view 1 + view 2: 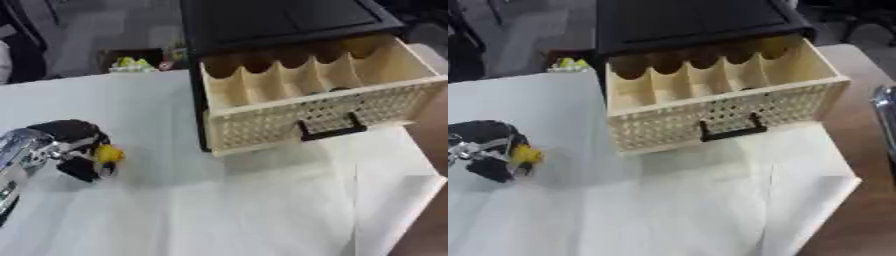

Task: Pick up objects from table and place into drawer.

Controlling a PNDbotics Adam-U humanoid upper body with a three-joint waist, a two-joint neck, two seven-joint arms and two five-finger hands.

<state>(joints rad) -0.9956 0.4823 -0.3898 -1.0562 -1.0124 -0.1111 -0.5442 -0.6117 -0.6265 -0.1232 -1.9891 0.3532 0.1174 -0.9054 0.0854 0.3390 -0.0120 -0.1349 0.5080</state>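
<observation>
Here the left hand (74,145) sits low at the left side of the white-covered table (219,210), its black fingers curled around a small yellow object (108,154) that shows between them at the hand's right edge; what the object is cannot be made out beyond its colour and rounded shape. The silver forearm runs off the left edge of the view behind the hand. To the right and farther back stands a black cabinet (271,20) with its drawer (315,112) pulled out toward the camera. The drawer is pale wood-coloured, with a perforated lattice front, a black handle (332,127) at the middle of that front, and thin scalloped dividers splitting its inside into several narrow compartments; something small and dark shows in one of the middle compartments near the front wall, though it cannot be identified. The hand and its yellow object are well apart from the drawer, with bare white cloth between them. At the right edge of the right eye view a sliver of silver metal (885,115) shows beside the brown tabletop, and whether the right hand's fingers are apart or together cannot be told.
</observation>
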